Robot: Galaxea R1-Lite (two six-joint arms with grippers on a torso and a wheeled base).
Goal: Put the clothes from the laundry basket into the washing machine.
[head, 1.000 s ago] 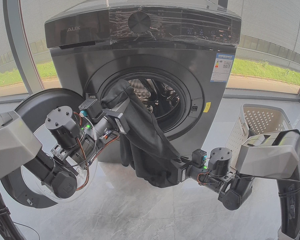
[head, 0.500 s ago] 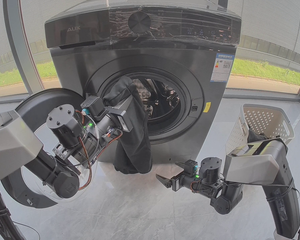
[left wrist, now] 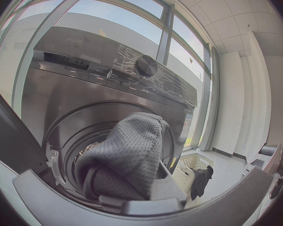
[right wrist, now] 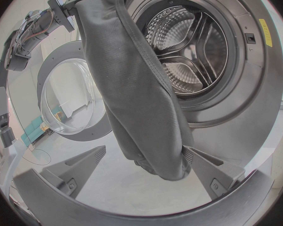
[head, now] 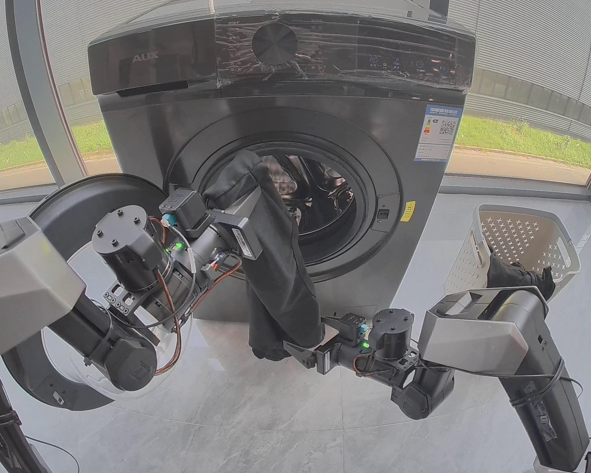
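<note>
Garment (head: 279, 277) at washing machine (head: 400, 133), tiled floor (head: 243, 402)

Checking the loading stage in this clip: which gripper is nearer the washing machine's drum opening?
Left. The left gripper holds the dark garment at the rim of the drum opening. The right gripper, open, sits lower, below the opening at the garment's hanging end.

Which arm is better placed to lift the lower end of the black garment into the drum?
Right: the right pincer, open, sits at the lower end of the black garment; the left pincer holds its top by the drum.
</note>
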